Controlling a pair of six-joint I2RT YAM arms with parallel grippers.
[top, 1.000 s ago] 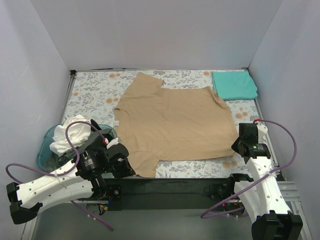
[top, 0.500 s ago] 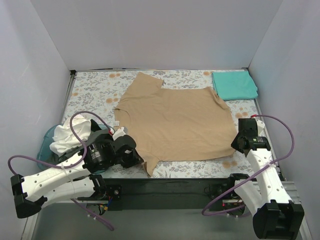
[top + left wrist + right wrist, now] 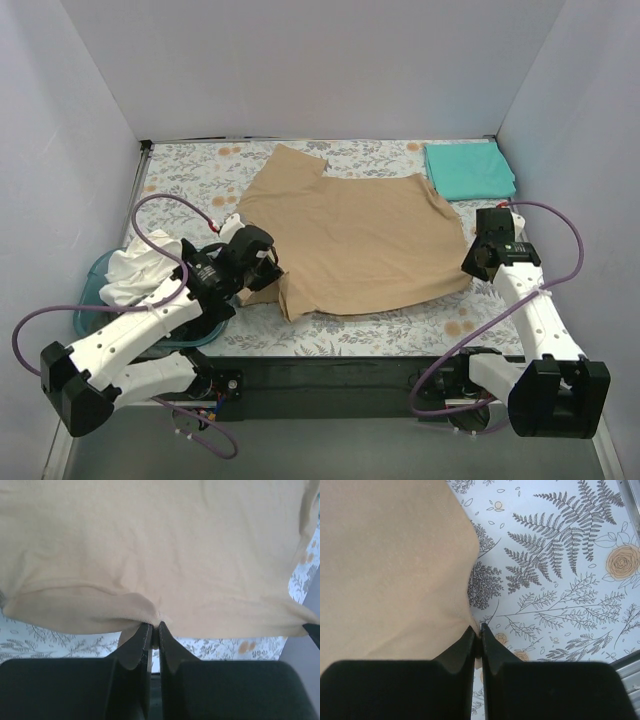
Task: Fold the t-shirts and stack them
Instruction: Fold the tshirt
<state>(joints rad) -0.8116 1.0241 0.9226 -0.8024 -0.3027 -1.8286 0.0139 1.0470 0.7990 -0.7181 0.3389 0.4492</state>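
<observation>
Over the last second both arms have drawn the tan t-shirt's (image 3: pixel 350 235) near hem back from the front edge. The left tool (image 3: pixel 268 278) and the right tool (image 3: pixel 470 270) are each clamped shut on a near corner. The teal t-shirt (image 3: pixel 468 170) lies folded at the far right of the floral surface (image 3: pixel 190 180). The white t-shirt (image 3: pixel 140 265) sits bunched in the blue basket (image 3: pixel 88 300). Pale walls (image 3: pixel 320 60) enclose three sides.

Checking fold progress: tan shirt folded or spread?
Mostly spread: tan shirt lies open, only its near edge pinched by left hand and right hand.
</observation>
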